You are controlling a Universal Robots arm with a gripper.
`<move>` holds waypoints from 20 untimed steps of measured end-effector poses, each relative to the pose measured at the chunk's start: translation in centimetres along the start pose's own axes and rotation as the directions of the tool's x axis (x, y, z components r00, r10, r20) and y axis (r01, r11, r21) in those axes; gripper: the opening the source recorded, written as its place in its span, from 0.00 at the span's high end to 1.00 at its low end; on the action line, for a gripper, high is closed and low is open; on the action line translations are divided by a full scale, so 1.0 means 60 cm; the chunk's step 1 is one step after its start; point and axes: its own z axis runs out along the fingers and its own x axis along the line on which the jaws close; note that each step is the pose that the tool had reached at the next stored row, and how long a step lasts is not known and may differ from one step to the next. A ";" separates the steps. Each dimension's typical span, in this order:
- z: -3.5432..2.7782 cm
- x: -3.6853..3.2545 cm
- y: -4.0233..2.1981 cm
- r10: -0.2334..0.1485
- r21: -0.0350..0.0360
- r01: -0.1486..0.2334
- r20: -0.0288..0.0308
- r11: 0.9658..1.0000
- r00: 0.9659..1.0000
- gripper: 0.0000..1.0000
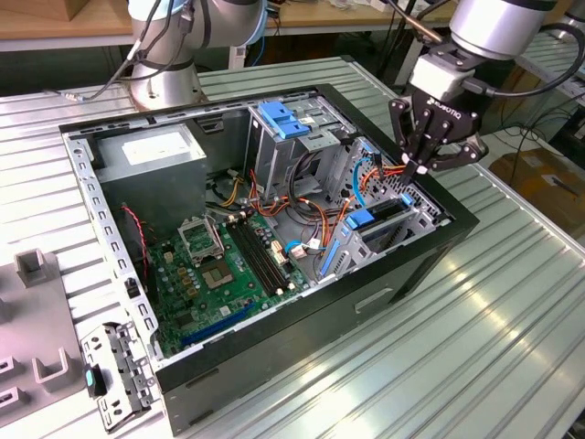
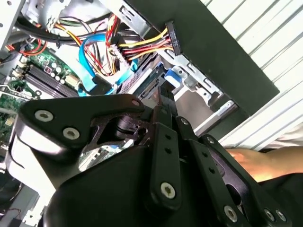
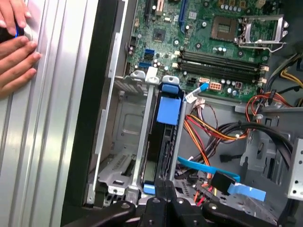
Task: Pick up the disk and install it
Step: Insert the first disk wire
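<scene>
The disk stands on its edge in the drive bay at the front corner of the computer case, on the exterior view's right, with its blue tab facing up. In the first wrist view the disk sits between the bay's thin metal walls inside the case, its blue tab towards the motherboard. The arm hangs over that same corner of the case. Its jaws are drawn together to a narrow point with nothing seen between them, their tips just above the bay's end nearest the case wall; whether they touch the disk I cannot tell. Orange and yellow cables and a flat blue cable lie inside the case just beside the bay. A tall metal cage stands deeper in the case. The case lies open on the ribbed counter, and a person's hand rests on the counter outside the case's black wall
</scene>
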 end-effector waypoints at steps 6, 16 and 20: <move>-0.007 0.000 -0.001 -0.105 0.002 0.105 0.000 0.994 0.994 0.89; -0.013 -0.002 -0.026 -0.134 -0.005 0.134 0.002 0.991 0.991 0.89; -0.013 -0.005 -0.041 -0.143 -0.006 0.143 0.003 0.990 0.990 0.89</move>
